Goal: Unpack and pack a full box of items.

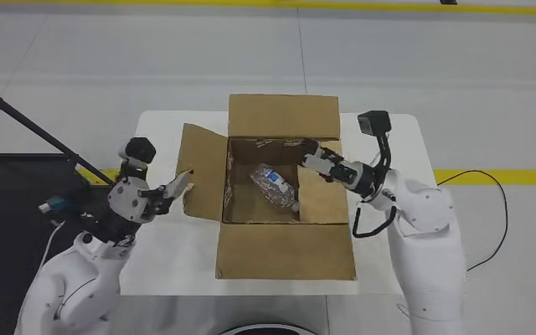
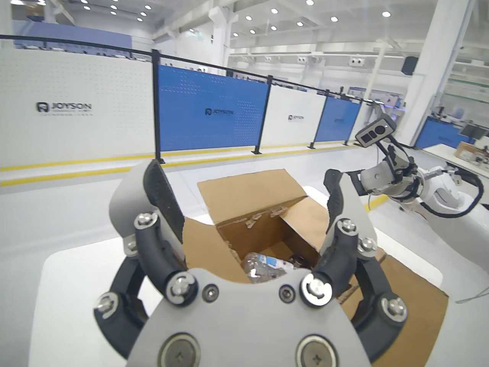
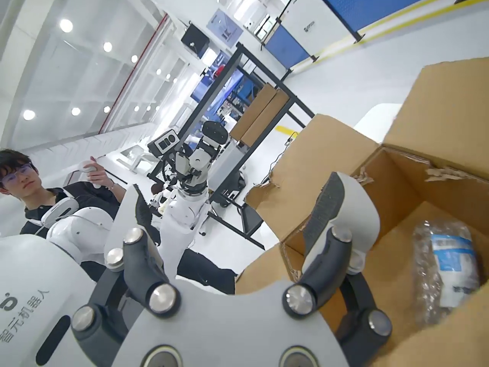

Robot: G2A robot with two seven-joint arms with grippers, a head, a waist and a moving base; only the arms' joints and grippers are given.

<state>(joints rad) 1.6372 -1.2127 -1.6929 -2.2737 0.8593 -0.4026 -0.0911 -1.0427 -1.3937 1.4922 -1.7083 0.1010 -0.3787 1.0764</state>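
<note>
An open cardboard box (image 1: 285,251) stands in the middle of the white table, its right flap folded inward over part of the opening, the other flaps outward. On its floor lies a crushed clear plastic bottle (image 1: 276,187) with a blue and white label, also visible in the left wrist view (image 2: 263,265) and the right wrist view (image 3: 447,265). My left gripper (image 1: 178,184) is open and empty just outside the box's left flap, facing the box (image 2: 248,189). My right gripper (image 1: 311,156) is open and empty over the box's far right inside corner, above and beside the bottle, with one finger (image 3: 328,200) at the box wall (image 3: 439,104).
Bare strips of the white table (image 1: 159,243) run to the left and right of the box flaps. A black pole (image 1: 50,138) slants past the table's left side. A black cable (image 1: 490,209) lies on the floor to the right.
</note>
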